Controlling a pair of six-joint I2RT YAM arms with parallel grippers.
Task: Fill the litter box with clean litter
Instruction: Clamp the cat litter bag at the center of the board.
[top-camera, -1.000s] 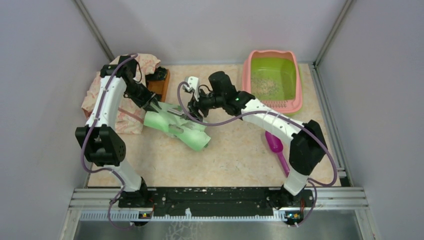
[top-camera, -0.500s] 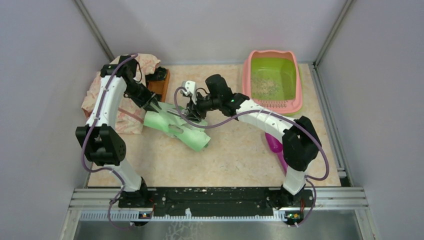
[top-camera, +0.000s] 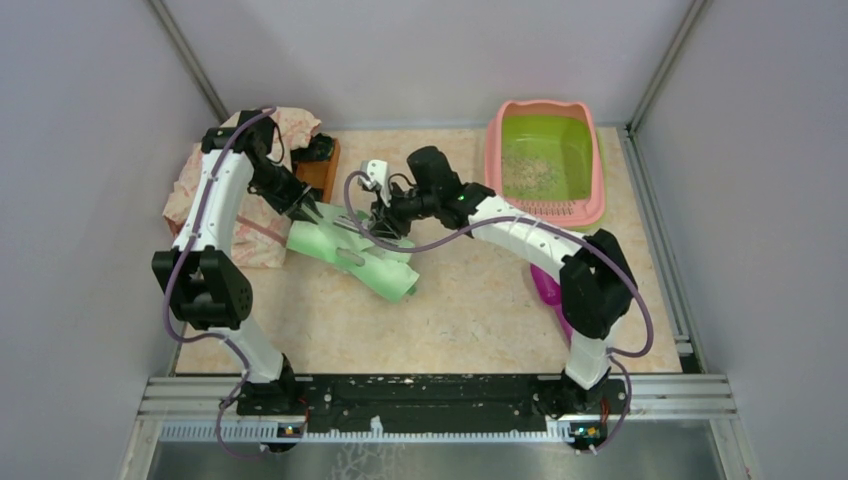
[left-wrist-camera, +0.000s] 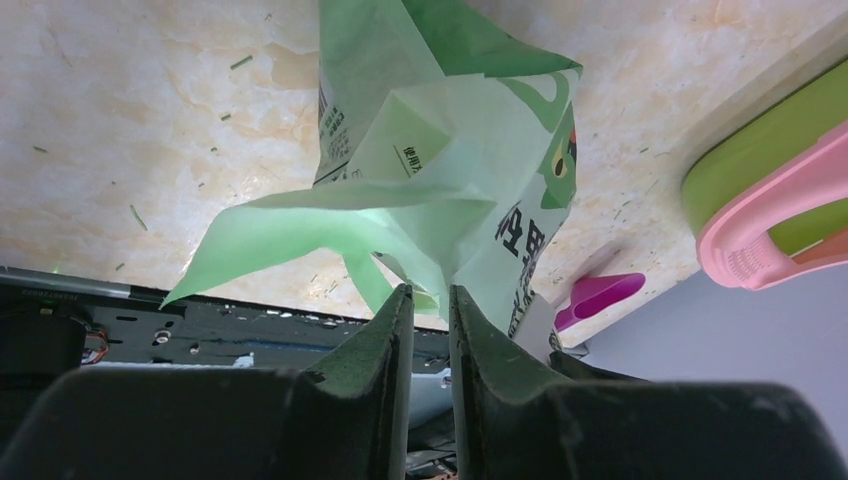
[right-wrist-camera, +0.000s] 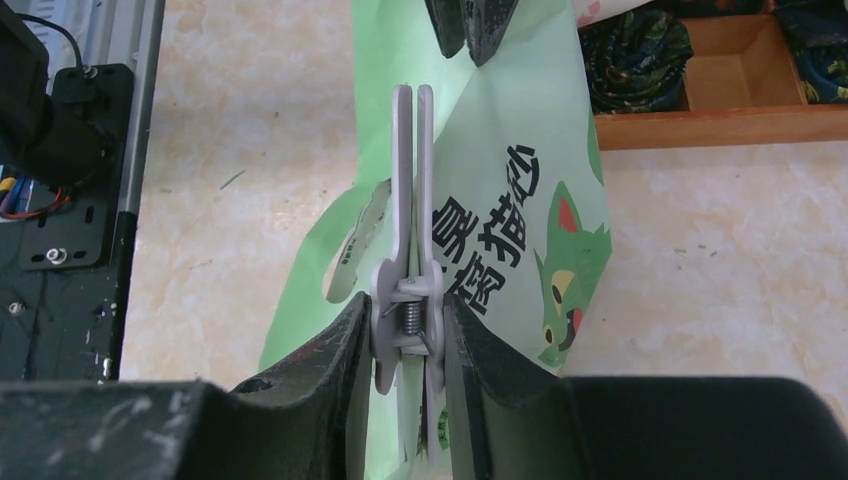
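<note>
The litter box (top-camera: 592, 170), with a pink rim and green basin, stands at the far right and holds a thin scatter of pale clean litter (top-camera: 528, 176). Its corner shows in the left wrist view (left-wrist-camera: 745, 245). A light green printed bag (top-camera: 372, 268) is held up above the table's left middle. My left gripper (top-camera: 308, 213) is shut on a fold at the bag's end (left-wrist-camera: 440, 180). My right gripper (top-camera: 385, 226) hovers over the bag (right-wrist-camera: 520, 190) and is shut on a white spring clip (right-wrist-camera: 410, 180) around its spring. The clip's long arms lie together.
A purple scoop (top-camera: 546, 288) lies partly under my right arm. A small brown wooden tray (top-camera: 318, 172) and a crumpled patterned cloth (top-camera: 190, 190) sit at the far left. Grey walls enclose the table. The black base rail (top-camera: 430, 392) runs along the near edge.
My right gripper has moved a little left and closer over the bag, still holding the clip. The left arm and the bag have barely moved.
</note>
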